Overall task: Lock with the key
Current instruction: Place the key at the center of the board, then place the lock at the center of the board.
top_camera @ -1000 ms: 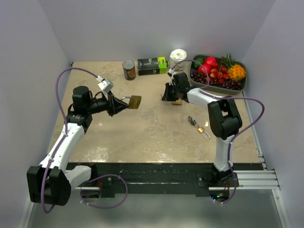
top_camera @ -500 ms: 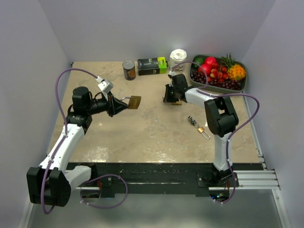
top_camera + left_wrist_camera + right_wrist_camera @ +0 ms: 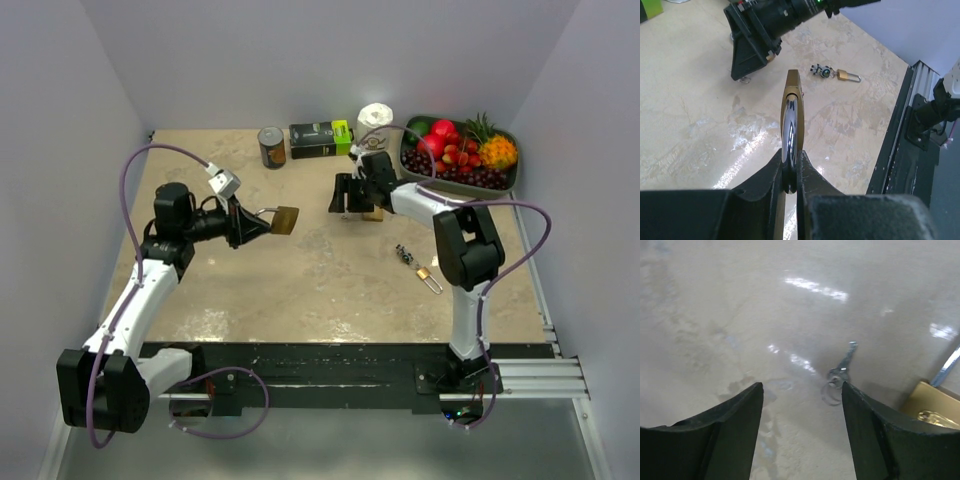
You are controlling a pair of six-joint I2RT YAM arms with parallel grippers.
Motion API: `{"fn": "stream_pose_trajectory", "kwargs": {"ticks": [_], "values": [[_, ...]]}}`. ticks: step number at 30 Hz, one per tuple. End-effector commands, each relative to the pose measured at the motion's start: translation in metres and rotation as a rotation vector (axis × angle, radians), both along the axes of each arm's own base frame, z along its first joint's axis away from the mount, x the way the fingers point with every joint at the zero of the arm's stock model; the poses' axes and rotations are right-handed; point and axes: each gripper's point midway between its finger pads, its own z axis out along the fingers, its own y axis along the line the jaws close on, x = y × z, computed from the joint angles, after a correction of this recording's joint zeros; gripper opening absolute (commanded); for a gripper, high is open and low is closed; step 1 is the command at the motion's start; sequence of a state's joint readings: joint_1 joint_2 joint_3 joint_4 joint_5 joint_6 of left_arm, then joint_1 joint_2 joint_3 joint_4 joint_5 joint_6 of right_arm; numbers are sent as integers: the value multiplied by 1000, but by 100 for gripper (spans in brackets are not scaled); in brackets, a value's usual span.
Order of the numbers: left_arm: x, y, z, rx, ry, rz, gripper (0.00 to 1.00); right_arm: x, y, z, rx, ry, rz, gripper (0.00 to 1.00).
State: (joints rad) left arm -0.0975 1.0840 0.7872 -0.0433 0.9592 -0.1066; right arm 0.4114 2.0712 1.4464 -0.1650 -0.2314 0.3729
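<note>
Table: I see a beige, marbled table (image 3: 300,290), and both arms reach out over it from the near edge.
Small padlock: A small padlock (image 3: 427,272) lies flat on the right side, nearest the arm bases. Its shackle points toward me, and a little bunch of keys (image 3: 404,254) lies just behind it.
Left gripper: My left gripper (image 3: 262,222) is clenched on the shackle of a brass padlock (image 3: 285,218) and holds it clear of the table over the left half.
Brass padlock: From the left wrist it sits edge-on, with the shackle pinched between the fingertips and the body sticking out ahead toward the right arm.
Right gripper: My right gripper (image 3: 348,200) is low over the middle of the table. Its fingers (image 3: 735,410) are spread and nothing is between them but bare table and the key.
Key: The key (image 3: 845,362) lies flat on the table with its ring toward the camera, just beside the inner edge of the right-hand finger in that view. I cannot tell whether the two touch.
Second padlock: A second padlock (image 3: 930,405), also brass, rests on the table just outside that same finger.
Back row: Along the far edge stand a can (image 3: 271,146), a dark box with a green end (image 3: 321,138) and a white roll (image 3: 376,118).
Far right corner: A grey tray (image 3: 460,185) holds fruit.
</note>
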Motion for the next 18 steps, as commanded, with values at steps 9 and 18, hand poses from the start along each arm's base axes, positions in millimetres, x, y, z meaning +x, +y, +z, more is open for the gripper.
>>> {"fn": "stream_pose_trajectory", "kwargs": {"ticks": [9, 18], "values": [[-40, -12, 37, 7, -183, -306, 0, -134, 43, 183, 305, -514, 972, 97], [-53, -25, 45, 3, -230, -415, 0, -209, 77, 197, 334, -534, 1195, 99]]}}
